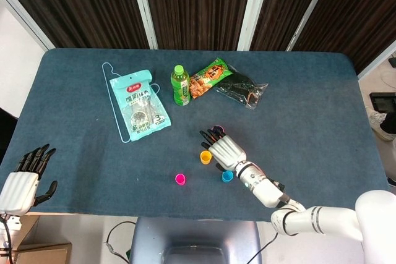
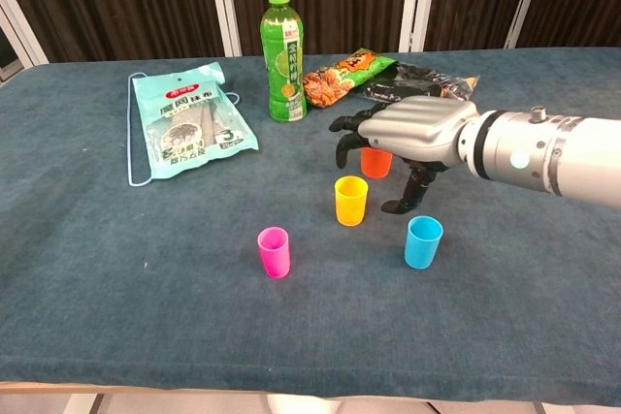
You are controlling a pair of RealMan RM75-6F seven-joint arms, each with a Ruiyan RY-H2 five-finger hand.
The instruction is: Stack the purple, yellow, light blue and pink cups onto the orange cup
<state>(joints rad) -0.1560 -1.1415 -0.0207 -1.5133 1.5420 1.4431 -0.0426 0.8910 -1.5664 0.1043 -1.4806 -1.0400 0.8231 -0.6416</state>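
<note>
My right hand (image 2: 417, 133) hovers low over the orange cup (image 2: 376, 162), fingers spread and thumb hanging down clear of the cup. In the head view a purple rim (image 1: 218, 130) shows at the fingertips of the right hand (image 1: 227, 150), where the orange cup stands; the hand hides whether it sits inside. The yellow cup (image 2: 351, 200) stands just in front-left, the light blue cup (image 2: 423, 241) in front-right, and the pink cup (image 2: 274, 251) nearest the front. My left hand (image 1: 25, 177) rests open off the table's front left corner.
A green bottle (image 2: 281, 55) stands behind the cups, with an orange-and-green snack bag (image 2: 344, 75) and a dark packet (image 1: 244, 89) to its right. A teal pouch (image 2: 189, 123) on a thin blue hanger lies at the back left.
</note>
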